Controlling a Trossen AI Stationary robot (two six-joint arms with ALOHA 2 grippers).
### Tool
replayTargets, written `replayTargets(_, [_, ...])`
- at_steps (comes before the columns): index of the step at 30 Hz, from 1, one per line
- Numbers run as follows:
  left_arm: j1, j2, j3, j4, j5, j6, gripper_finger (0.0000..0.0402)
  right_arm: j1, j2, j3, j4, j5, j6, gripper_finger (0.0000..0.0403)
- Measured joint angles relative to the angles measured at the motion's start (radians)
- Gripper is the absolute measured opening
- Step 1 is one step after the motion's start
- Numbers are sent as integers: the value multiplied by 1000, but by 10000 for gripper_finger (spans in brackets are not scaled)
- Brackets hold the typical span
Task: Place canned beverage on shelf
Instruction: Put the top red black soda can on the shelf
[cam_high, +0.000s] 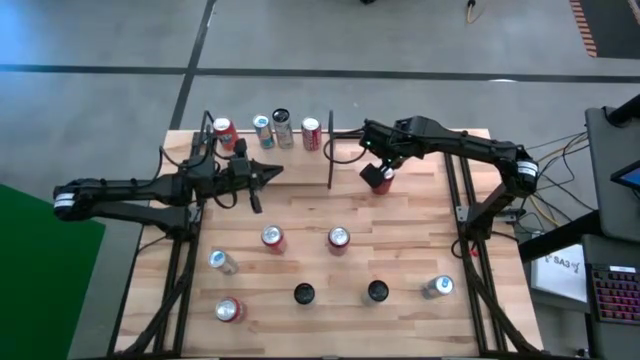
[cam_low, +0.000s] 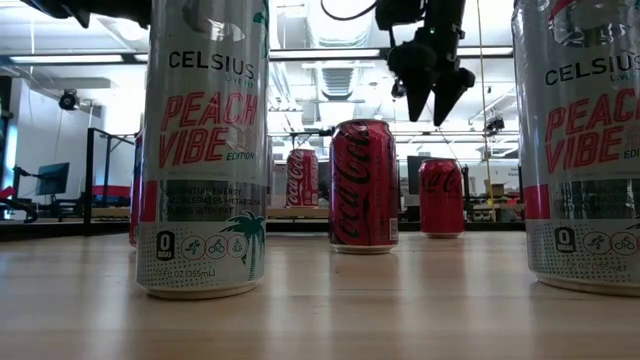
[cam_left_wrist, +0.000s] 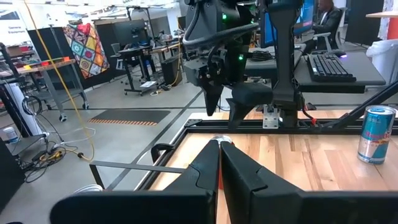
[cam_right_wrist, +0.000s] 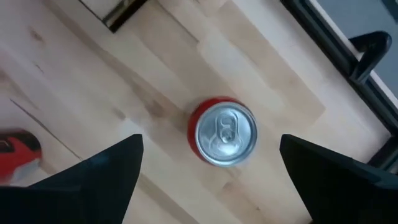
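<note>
Silver Celsius can (cam_low: 203, 150) fills frame left. Right gripper (cam_high: 381, 166) fingers spread wide, empty, above red can (cam_right_wrist: 223, 132); grasp next.

Counting twelve cans (cam_high: 337, 238) on the worktop (cam_high: 400, 240): five by the far edge, seven up front, plus two arms (cam_high: 130, 192).

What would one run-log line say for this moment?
right gripper: open, above red can | can: upright on table | left gripper: shut, waiting

left hand (cam_high: 268, 176): fingers together, raised | right hand (cam_right_wrist: 211, 165): fingers spread, pointing down
</note>
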Motion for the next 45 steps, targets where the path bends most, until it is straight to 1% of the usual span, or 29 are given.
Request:
replayTargets(7, [0, 1, 0, 5, 0, 0, 0, -11, 5, 0, -12, -16, 65, 368])
replayTargets(12, [0, 1, 0, 9, 0, 0, 0, -15, 5, -2, -13, -45, 66, 368])
replayTargets(24, [0, 1, 0, 12, 0, 0, 0, -24, 6, -4, -10, -41, 60, 368])
replayTargets(38, [0, 1, 0, 17, 0, 0, 0, -43, 6, -43, 9, -35, 59, 368])
replayTargets(45, [0, 1, 0, 20, 0, 0, 0, -47, 6, -83, 32, -36, 60, 368])
